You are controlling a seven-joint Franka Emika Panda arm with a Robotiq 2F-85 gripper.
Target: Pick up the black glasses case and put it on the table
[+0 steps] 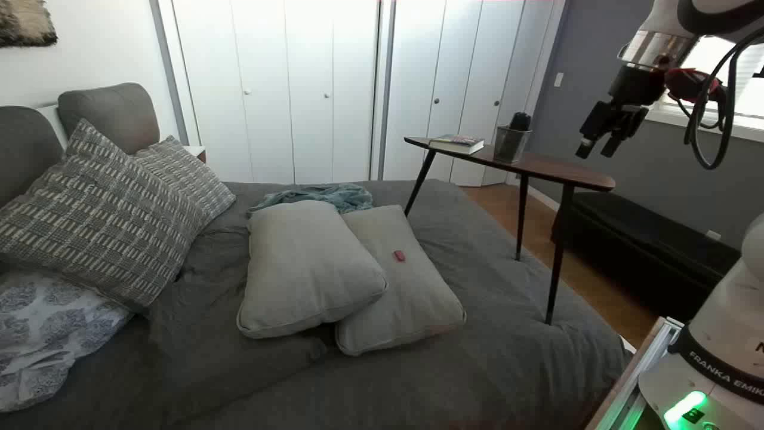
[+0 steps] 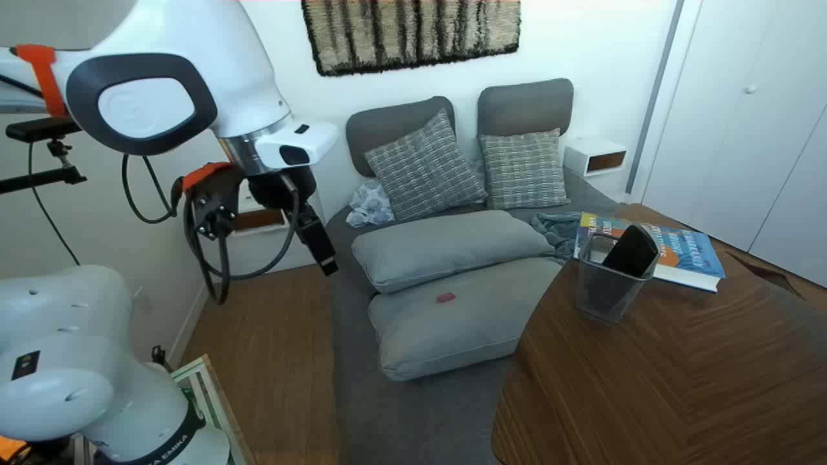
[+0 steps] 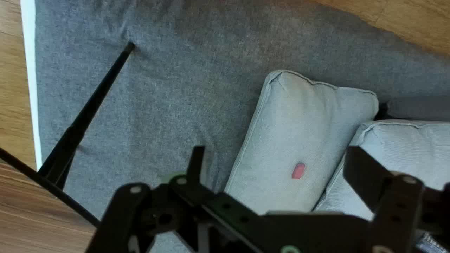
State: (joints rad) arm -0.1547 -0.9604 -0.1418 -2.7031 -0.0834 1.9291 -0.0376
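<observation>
The black glasses case is seen standing tilted in a see-through square holder on the wooden side table, with its upper part above the rim. The gripper is held in the air, well apart from the case; in the wrist view its fingers are seen spread wide, and nothing is gripped between them.

The case is not shown in the wrist view, so the approach may be misjudged if it is guided by that view alone. If one fingertip is brought down on the rim, the holder could be tipped, perhaps against the book near it. If the wall is pinched together with the case, the holder could be lifted too. By the slant and the rounded end of the case, a weak hold could be caused, and the case could be dropped. The thin legs appear to be set on the soft bed; by a hard push downward, the tabletop could be made to sway. If the case is released on its rounded end, it could be toppled.
</observation>
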